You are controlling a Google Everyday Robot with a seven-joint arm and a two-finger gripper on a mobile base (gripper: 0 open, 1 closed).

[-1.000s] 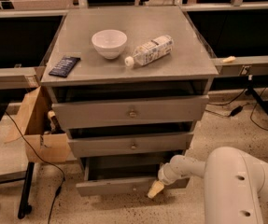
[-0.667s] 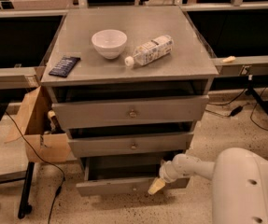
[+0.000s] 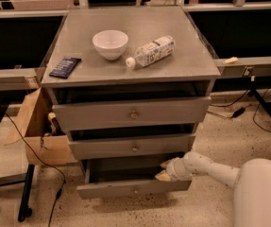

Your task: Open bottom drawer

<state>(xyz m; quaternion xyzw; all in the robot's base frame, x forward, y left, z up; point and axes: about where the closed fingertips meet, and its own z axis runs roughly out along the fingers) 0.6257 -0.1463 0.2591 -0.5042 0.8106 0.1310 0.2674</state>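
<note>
Nearest us, the gripper (image 3: 164, 170) sits at the right end of the bottom drawer (image 3: 125, 189), jaws apart, lower tip by the front's top edge (not on the knob (image 3: 135, 190)). The drawer's at the cabinet's foot, partway out, standing still. Next: draw straight outward w/o slipping off that edge. Behind, the middle drawer (image 3: 132, 147) and top drawer (image 3: 132, 113) sit further in. A bowl (image 3: 110, 43) and bottle (image 3: 151, 51) are near the top's center.
</note>
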